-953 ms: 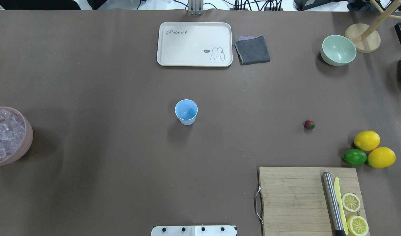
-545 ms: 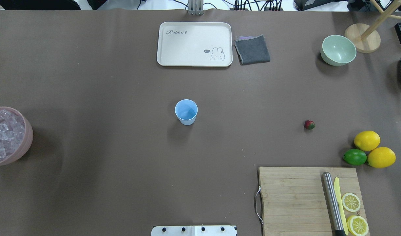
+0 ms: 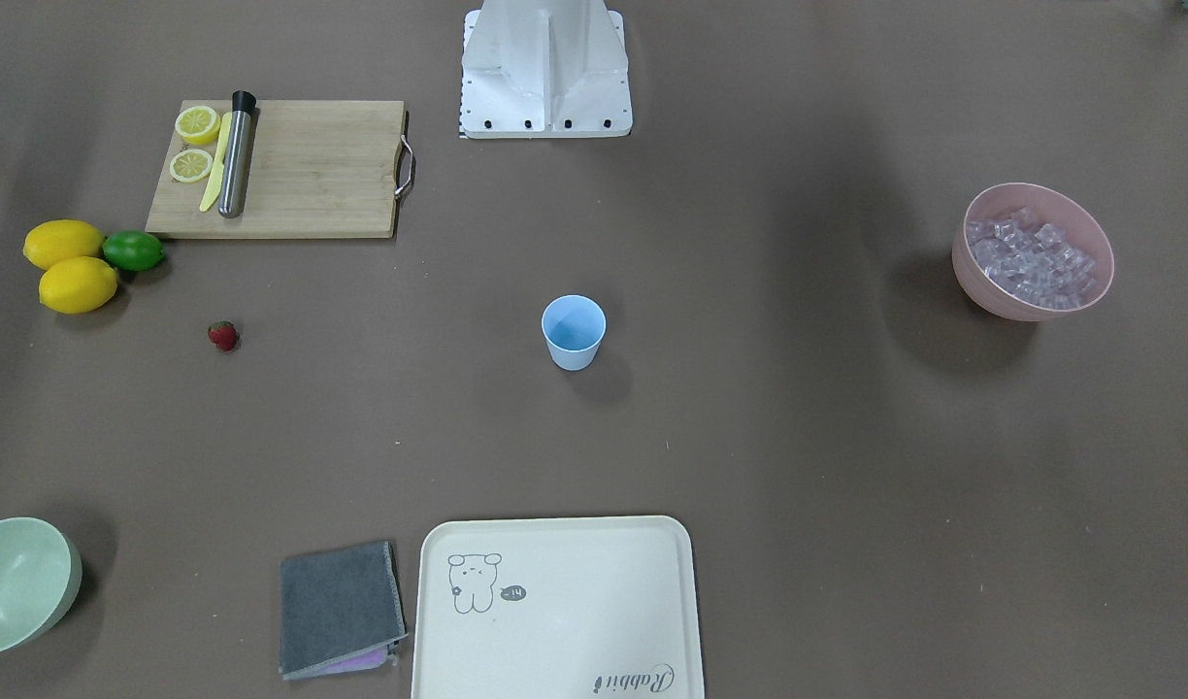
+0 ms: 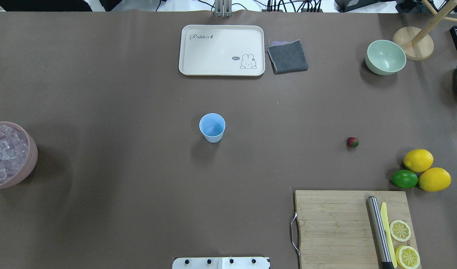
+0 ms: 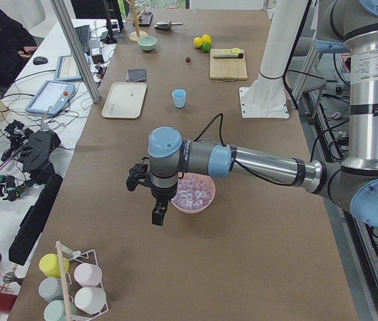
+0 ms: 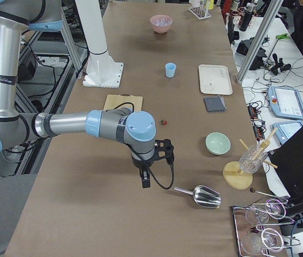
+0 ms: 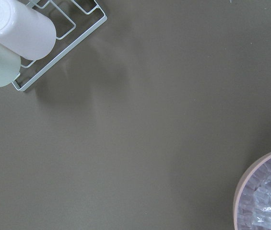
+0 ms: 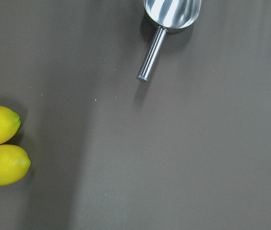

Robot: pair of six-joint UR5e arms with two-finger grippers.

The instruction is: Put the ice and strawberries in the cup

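The light-blue cup [image 4: 212, 127] stands upright and empty at the table's middle, also seen in the front view as the cup [image 3: 573, 331]. A small red strawberry [image 4: 352, 142] lies on the table to its right, short of the lemons. Clear ice cubes [image 4: 2, 155] fill a pink bowl [image 4: 32, 149] at the left edge. Only the side views show the grippers. My left gripper [image 5: 156, 214] hangs just beside the pink bowl [image 5: 205, 204], and my right gripper [image 6: 146, 179] hovers near a metal scoop [image 6: 202, 196]. I cannot tell whether either is open or shut.
A wooden cutting board [image 4: 336, 228] with a muddler, a yellow knife and lemon slices sits front right, next to two lemons [image 4: 418, 160] and a lime [image 4: 404, 179]. A cream tray [image 4: 221, 50], grey cloth [image 4: 287, 56] and pale green bowl [image 4: 385, 57] line the far side. A cup rack [image 7: 58, 43] is left of the ice bowl.
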